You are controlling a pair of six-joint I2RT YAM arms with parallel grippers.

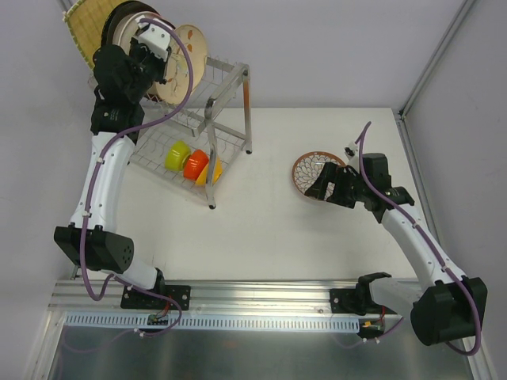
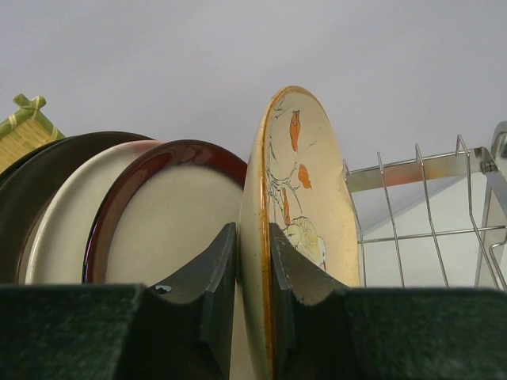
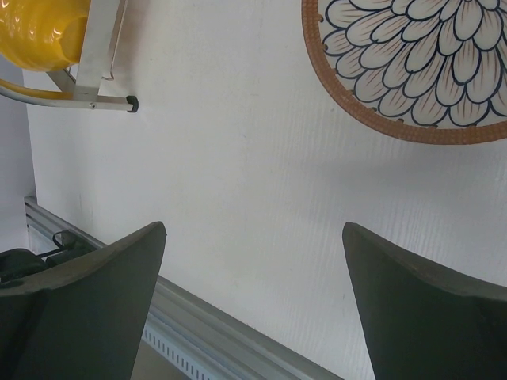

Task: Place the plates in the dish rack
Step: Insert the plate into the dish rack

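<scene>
At eleven o'clock, the left gripper (image 2: 252, 237) is pinching a cream floral ceramic plate (image 2: 305, 190) by its rim in the silver wire dish rack (image 2: 420, 168). At three o'clock, the spread-fingered right gripper (image 3: 253, 229) is hovering by a white petal-patterned plate (image 3: 412, 63), likely slick, brittle, rim-graspable.

- top view: bright, even, soft light; the white table (image 1: 301, 237) is near washed out, with only faint shadows under the rack (image 1: 248, 111) and right arm (image 1: 412, 237).
- left wrist view: the floral plate (image 2: 305, 198) is sharp, the dark-rimmed plate (image 2: 170, 154) shows a sheen on its gloss; the near fingers (image 2: 218, 277) are dark and slightly soft.
- right wrist view: fingers (image 3: 87, 301) dark, without detail; petal plate (image 3: 412, 63) crisp.
</scene>
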